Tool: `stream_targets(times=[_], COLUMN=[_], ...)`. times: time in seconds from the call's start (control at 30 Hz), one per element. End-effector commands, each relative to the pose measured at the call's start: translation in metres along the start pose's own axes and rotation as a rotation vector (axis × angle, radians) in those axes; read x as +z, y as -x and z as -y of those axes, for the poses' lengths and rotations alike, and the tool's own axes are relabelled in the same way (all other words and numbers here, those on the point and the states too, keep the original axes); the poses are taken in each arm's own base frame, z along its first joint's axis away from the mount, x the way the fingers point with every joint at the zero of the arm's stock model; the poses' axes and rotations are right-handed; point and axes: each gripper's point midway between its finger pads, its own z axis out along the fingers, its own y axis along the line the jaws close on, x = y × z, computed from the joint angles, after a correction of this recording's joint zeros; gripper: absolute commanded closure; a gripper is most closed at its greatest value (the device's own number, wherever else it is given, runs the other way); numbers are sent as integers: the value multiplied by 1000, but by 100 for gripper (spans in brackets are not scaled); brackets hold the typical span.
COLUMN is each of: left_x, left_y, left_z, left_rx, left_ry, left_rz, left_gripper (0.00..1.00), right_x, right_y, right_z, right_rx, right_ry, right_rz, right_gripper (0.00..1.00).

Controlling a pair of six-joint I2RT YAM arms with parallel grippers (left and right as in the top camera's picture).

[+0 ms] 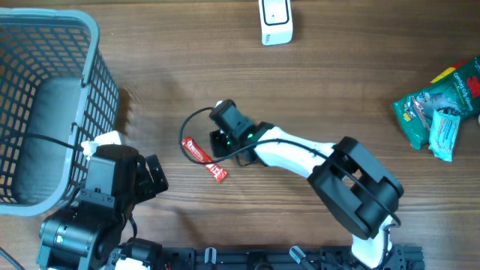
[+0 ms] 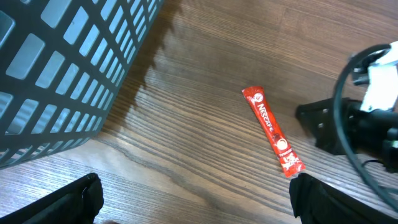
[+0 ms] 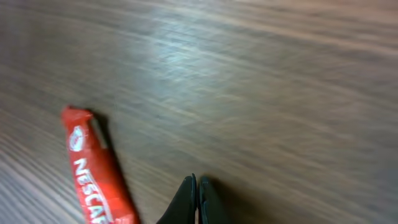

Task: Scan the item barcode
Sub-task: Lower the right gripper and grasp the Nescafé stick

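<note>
A brown wood-grain tabletop [image 1: 337, 67] fills the overhead view. At its far left stands a large grey plastic basket with lattice walls [image 1: 96, 52], upright, and everything else is placed from it here.

The white-and-black right arm [image 1: 300, 154] comes in from the near edge, well to the right of the basket, and stretches back towards it with its wrist end pointing at the basket's right wall. The right tool [image 3: 198, 194] is closed. In the right wrist view its two dark fingertips press together with only bare wood beneath them and nothing between them.

The black left arm [image 1: 105, 187] sits just beside the basket's near right corner. The left tool [image 2: 199, 205] is wide open: its two dark fingers [image 2: 78, 202] stand at opposite sides of the left wrist view, empty, with the basket's wall rising at the left of that view.

Green and blue snack packets [image 1: 439, 109] lie in a small heap at the right edge of the tabletop, well apart from the basket. A small white handheld scanner-like device [image 1: 275, 22] lies at the far edge, to the right of the basket and apart from it.

The slim red Nescafé stick sachet [image 1: 204, 159] lies flat on the wood to the right of the basket's near right corner, between the basket and the right arm. It is set on a diagonal, clear of the basket, and beside the right tool's closed tips rather than in them.
</note>
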Motion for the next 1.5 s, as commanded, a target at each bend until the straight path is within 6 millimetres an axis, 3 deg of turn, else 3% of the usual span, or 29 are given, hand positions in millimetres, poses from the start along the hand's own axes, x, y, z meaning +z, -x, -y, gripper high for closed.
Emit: stream_targets(times=[0.0, 0.1, 0.17, 0.43, 0.63, 0.8, 1.03, 1.4, 1.47], left_x=[0, 0, 0, 0, 0, 0, 0, 0, 0], left_y=[0, 0, 0, 0, 0, 0, 0, 0, 0], left_z=[0, 0, 0, 0, 0, 0, 0, 0, 0], left_rx=[10, 10, 10, 10, 10, 10, 10, 10, 10], left_ry=[-3, -2, -3, -2, -3, -2, -2, -2, -3], left_rz=[-1, -1, -1, -1, 0, -1, -1, -1, -1], left_gripper=[0, 0, 0, 0, 0, 0, 0, 0, 0], right_x=[-41, -57, -58, -15, 1, 18, 22, 6, 0], right_y=[22, 1, -14, -37, -45, -32, -20, 7, 9], right_z=[-46, -89, -106, -91, -80, -45, 3, 96, 106], right_rx=[-101, -130, -143, -81, -53, 78, 229, 466, 467], right_ry=[205, 472, 598, 576, 527, 308, 152, 29, 26], right_rz=[37, -78, -149, -239, -261, -198, -171, -146, -149], right_gripper=[96, 96, 96, 96, 96, 96, 96, 96, 96])
